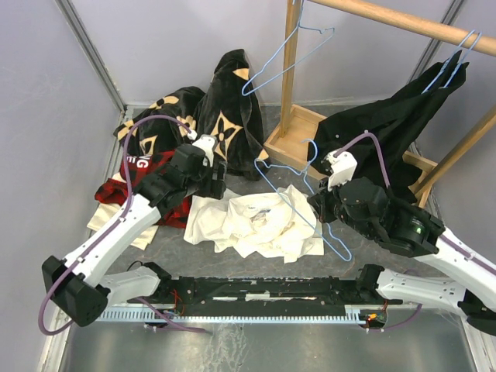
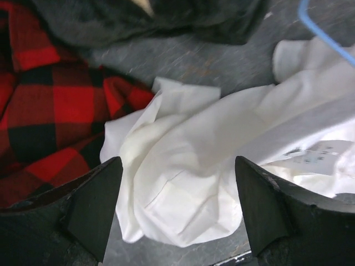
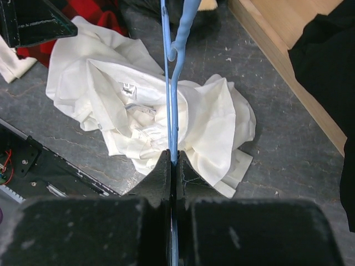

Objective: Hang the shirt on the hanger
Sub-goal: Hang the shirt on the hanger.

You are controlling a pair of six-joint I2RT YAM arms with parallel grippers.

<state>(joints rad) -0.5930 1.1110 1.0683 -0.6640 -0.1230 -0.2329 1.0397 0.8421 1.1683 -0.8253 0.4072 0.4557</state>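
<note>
Sprawling in a crumpled heap in the middle of the counter (image 1: 194, 263) is the white shirt (image 1: 256, 221), and that's our centre of attention. Its left edge bunches into a soft fold, and that fold lies below the left fingers (image 2: 97, 199). They're spread wide, up above the cloth, and they're gripping nothing. Over the right part of the shirt runs the light-blue hanger (image 3: 173, 111), its wire slanting across the cloth with the hook toward the back. The right fingers (image 3: 158, 177) are pinched tight on that wire at the shirt's near-right edge, and the hanger runs straight away from them over the white folds. On the shirt's left, right up against it, is the red-and-black plaid shirt (image 2: 50, 105). Behind both, a black garment with tan marks (image 1: 225, 116) is heaped by the back wall.
</note>
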